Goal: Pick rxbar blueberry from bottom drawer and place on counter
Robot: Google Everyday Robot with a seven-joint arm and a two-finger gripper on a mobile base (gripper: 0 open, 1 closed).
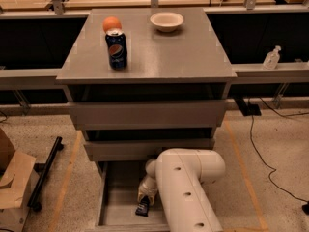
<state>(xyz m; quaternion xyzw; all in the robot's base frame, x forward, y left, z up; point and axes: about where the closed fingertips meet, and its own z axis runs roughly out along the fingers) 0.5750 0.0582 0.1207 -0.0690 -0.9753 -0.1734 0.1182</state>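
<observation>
The bottom drawer (115, 197) is pulled open at the foot of the grey cabinet. The rxbar blueberry (142, 208), a small dark bar, lies near the drawer's front, partly covered by the gripper's tip. My gripper (146, 196) reaches down into the drawer from the white arm (186, 187) and sits right over the bar. Whether it holds the bar is hidden. The counter (169, 52) is the flat grey top above.
On the counter stand a blue Pepsi can (117, 49), an orange (111, 23) behind it and a pale bowl (167, 21). Two wider drawers (145, 114) are slightly open above. A cardboard box (14, 182) and a black bar (46, 173) lie left; cables (256, 144) lie right.
</observation>
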